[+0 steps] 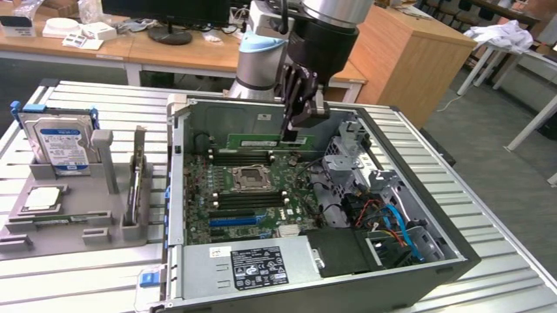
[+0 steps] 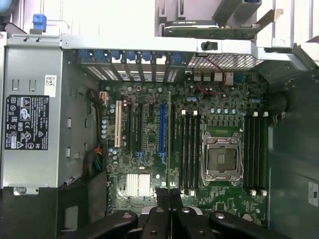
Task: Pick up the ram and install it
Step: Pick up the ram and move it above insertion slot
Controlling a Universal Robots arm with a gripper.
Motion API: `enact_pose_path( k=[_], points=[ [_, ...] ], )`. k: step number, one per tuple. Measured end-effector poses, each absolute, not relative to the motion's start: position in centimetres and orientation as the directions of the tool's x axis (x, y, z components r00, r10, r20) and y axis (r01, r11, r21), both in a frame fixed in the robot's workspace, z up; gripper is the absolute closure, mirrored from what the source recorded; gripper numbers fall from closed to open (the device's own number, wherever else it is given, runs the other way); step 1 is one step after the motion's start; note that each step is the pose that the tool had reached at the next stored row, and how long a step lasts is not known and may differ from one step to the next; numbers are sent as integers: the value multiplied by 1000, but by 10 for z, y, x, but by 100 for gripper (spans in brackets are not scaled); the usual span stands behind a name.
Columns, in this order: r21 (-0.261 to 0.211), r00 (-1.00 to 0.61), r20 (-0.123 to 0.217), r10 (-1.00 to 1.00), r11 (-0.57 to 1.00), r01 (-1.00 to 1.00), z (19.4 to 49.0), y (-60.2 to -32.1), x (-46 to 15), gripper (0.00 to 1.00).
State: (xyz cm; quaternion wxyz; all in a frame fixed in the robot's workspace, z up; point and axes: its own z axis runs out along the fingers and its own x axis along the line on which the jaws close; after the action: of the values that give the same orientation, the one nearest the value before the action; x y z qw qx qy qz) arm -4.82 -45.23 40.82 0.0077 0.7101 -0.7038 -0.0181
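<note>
Robotics lab or electronics workshop in an office-style room. Robot arm (image 1: 261, 49) over a ribbed metal surface (image 1: 87, 287). On it, an opened desktop computer case (image 1: 179, 195) and a grey parts fixture (image 1: 78, 225). Behind, wooden desks (image 1: 182, 55) and a monitor stand (image 1: 169, 34).

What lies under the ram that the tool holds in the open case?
Under the ram, gripped by the tool, lies the green motherboard with black memory slots beside the processor socket. The strip of board right beneath the stick is hidden by it.
</note>
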Motion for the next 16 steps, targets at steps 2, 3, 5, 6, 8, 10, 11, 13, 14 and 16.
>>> enact_pose_path(
  k=[2, 3, 5, 6, 8, 10, 11, 13, 14, 16],
  points=[
    [36, 9, -15, -1000, -9, -999, 408, -449, -48, 88],
    [36, 9, -15, -1000, -9, -999, 408, -447, -48, 88],
    [36, 9, -15, -1000, -9, -999, 407, -444, -48, 88],
    [36, 9, -15, -1000, -9, -999, 407, -442, -48, 88],
    [36, 9, -15, -1000, -9, -999, 407, -438, -48, 88],
    [36, 9, -15, -1000, -9, -999, 406, -434, -48, 88],
    [36, 9, -15, -1000, -9, -999, 406, -433, -48, 88],
    [36, 9, -15, -1000, -9, -999, 406, -430, -48, 88],
    [36, 9, -15, -1000, -9, -999, 406, -428, -48, 88],
    [36, 9, -15, -1000, -9, -999, 406, -426, -48, 88]
  ],
)
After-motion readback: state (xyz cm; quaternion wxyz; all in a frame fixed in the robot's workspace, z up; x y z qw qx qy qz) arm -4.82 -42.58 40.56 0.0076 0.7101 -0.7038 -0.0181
